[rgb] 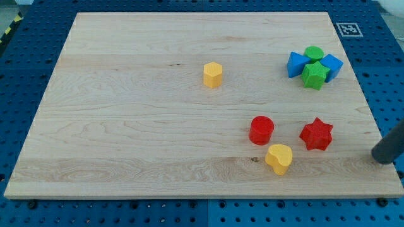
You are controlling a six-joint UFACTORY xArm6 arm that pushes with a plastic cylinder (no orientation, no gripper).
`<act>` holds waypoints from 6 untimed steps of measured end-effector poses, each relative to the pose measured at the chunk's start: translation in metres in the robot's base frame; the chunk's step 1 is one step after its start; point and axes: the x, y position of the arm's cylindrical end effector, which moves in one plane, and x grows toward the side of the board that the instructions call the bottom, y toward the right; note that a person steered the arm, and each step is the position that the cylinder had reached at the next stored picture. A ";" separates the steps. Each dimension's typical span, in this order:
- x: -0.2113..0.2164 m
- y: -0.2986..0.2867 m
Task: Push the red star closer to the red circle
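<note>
Pale wooden board (pixel 126 126): my tip (pixel 380 157) right of red star (pixel 316 133), gripperless.

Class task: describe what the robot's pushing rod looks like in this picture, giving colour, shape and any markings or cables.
Only the lower end shows at the view's right edge: my tip is a plain dark, rounded cylinder. No markings or cables are visible.

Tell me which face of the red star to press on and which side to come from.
Press the red star on its right-facing side, coming from the view's right. The red circle lies to its left at about the same height, so a leftward push likely closes the gap. My tip already sits right of the star, slightly lower.
</note>
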 end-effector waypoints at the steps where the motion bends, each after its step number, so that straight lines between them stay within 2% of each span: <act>1: -0.007 -0.044; 4: -0.081 -0.110; 6: -0.076 -0.150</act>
